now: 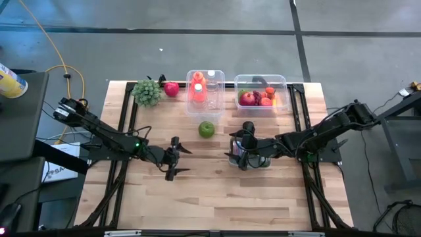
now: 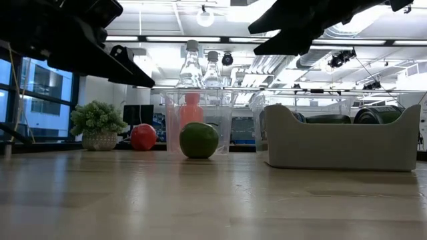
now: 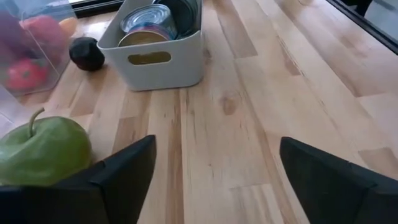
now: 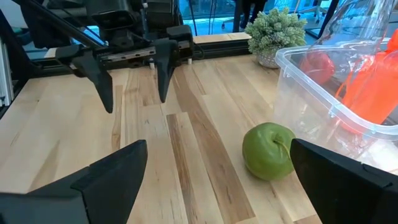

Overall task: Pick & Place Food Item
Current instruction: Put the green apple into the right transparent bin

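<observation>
One green apple [image 1: 206,129] rests on the bare wooden table [image 1: 210,197].

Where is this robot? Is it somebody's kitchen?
Probably not a kitchen: more likely a lab or workshop. The wooden table stands on a bare concrete floor, cables trail beside it, and ceiling pipes show overhead.

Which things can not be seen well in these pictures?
- Grey plastic bin: in the high view, the right arm covers it.
- Clear plastic box of fruit: too small there to name each piece.
- Small dark round object: left wrist view; what it is stays unclear.
</observation>
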Robot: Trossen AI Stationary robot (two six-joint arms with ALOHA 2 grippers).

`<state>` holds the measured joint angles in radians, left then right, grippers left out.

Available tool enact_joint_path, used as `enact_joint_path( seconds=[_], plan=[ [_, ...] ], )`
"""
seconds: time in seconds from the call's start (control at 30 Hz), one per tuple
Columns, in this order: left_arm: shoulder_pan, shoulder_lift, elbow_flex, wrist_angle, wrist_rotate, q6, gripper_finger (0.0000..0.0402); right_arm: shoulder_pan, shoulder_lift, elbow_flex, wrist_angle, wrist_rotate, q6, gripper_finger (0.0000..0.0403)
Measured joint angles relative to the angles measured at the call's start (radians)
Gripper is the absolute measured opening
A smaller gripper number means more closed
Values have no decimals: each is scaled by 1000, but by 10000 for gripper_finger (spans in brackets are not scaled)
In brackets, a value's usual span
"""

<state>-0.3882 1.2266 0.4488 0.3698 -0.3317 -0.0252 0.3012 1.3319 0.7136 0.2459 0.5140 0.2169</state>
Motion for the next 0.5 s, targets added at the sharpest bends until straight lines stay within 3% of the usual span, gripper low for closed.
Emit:
enact_joint_path(
  seconds=[0.17, 0.5],
  plan=[
    [2, 0, 0, 0, 0, -32, 344, 0, 0, 0, 0, -1, 0, 382],
    [-5, 0, 0, 53, 21, 136, 344, 0, 0, 0, -3, -29, 79, 382]
  ],
)
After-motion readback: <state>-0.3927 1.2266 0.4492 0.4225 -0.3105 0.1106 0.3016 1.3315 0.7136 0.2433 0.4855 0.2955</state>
